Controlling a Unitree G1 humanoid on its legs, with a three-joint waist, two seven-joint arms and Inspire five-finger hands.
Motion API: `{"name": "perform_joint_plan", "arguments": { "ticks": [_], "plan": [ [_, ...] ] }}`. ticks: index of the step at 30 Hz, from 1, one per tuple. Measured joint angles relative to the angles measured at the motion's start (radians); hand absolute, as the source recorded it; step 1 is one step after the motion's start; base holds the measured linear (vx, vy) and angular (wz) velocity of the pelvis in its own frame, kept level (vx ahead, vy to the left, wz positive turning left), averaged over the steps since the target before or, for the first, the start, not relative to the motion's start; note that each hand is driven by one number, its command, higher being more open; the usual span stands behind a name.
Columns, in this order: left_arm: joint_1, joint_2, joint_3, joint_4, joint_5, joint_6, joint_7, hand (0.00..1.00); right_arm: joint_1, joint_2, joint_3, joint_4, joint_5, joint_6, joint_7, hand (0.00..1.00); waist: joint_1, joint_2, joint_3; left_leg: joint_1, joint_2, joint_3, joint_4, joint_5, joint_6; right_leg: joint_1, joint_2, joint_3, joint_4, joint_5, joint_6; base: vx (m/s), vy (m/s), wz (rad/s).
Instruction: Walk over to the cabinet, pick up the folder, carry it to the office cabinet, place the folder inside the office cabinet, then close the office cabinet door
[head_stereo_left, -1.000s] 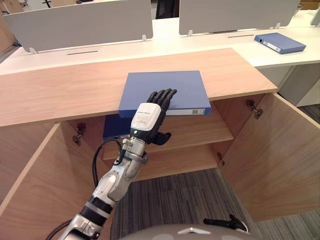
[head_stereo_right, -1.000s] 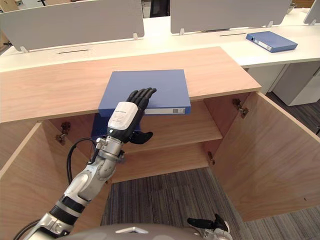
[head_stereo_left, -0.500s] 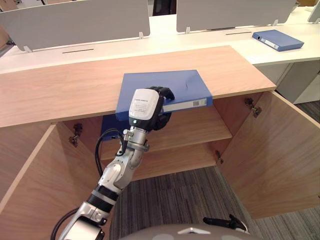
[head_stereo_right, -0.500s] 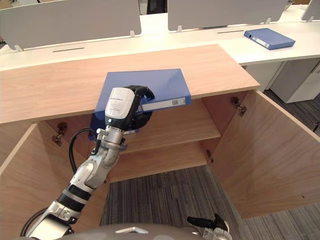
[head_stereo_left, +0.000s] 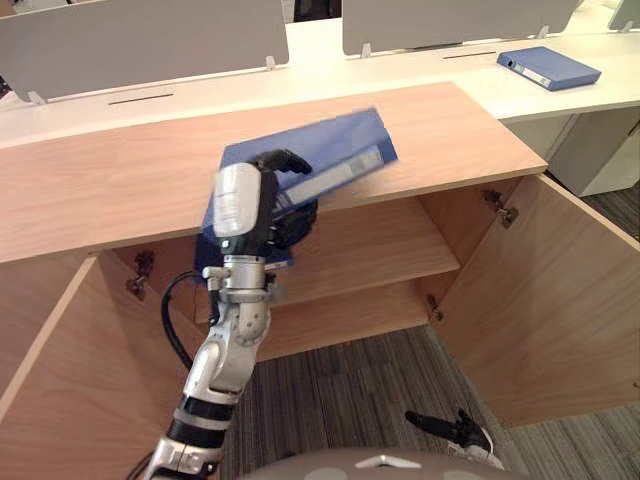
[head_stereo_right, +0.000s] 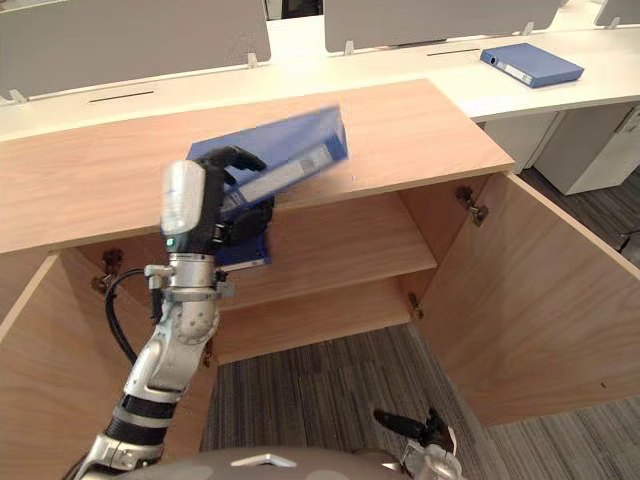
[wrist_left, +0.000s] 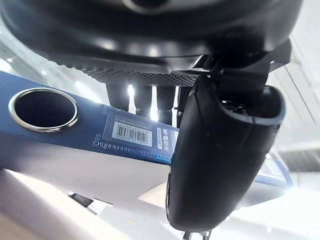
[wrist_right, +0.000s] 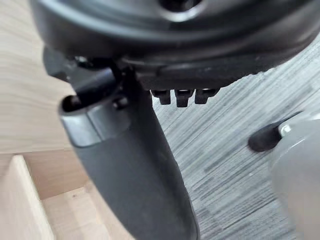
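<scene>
Now | left hand clamped round tilted folder | folder's near corner hidden behind hand

Cabinet, centre: left door open at near left, right door open at near right, shelf inside.
Folder: tilted over the cabinet top's near edge, left of centre, clasped in the left hand.
Desk: behind the cabinet, bearing two divider screens and, far right, a second folder.
Carpet: nearest, before the cabinet.
</scene>
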Motion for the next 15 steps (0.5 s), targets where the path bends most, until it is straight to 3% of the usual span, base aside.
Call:
{"name": "perform_joint_plan", "arguments": {
  "ticks": [5,12,15],
  "plan": [
    [0.081,-0.070,0.050,-0.194,-0.164,-0.012,0.011,0.00,0.054,0.044,0.018,-0.255,0.033,-0.033,-0.011,1.00,0.003,0.001,0.000,-0.005,0.005,0.000,0.000,-0.005,0.001,-0.013,0.005,0.008,0.010,0.000,0.000,-0.03,-0.013,-0.06],
    [0.146,-0.096,0.102,-0.353,-0.615,-0.114,-0.039,0.00,0.093,0.074,0.038,-0.600,0.032,-0.065,-0.011,1.00,0.010,0.020,0.003,-0.001,0.008,0.023,0.000,-0.010,0.001,-0.027,0.009,0.034,0.020,0.001,0.003,-0.05,-0.001,-0.10],
    [0.150,-0.097,0.113,-0.407,-0.863,-0.167,-0.126,0.00,0.111,0.096,0.037,-0.775,0.033,-0.080,-0.011,1.00,0.007,0.029,-0.001,0.000,0.008,0.027,0.000,-0.010,0.000,-0.029,0.011,0.037,0.019,0.002,0.004,-0.01,-0.006,-0.05]
  ]
}}
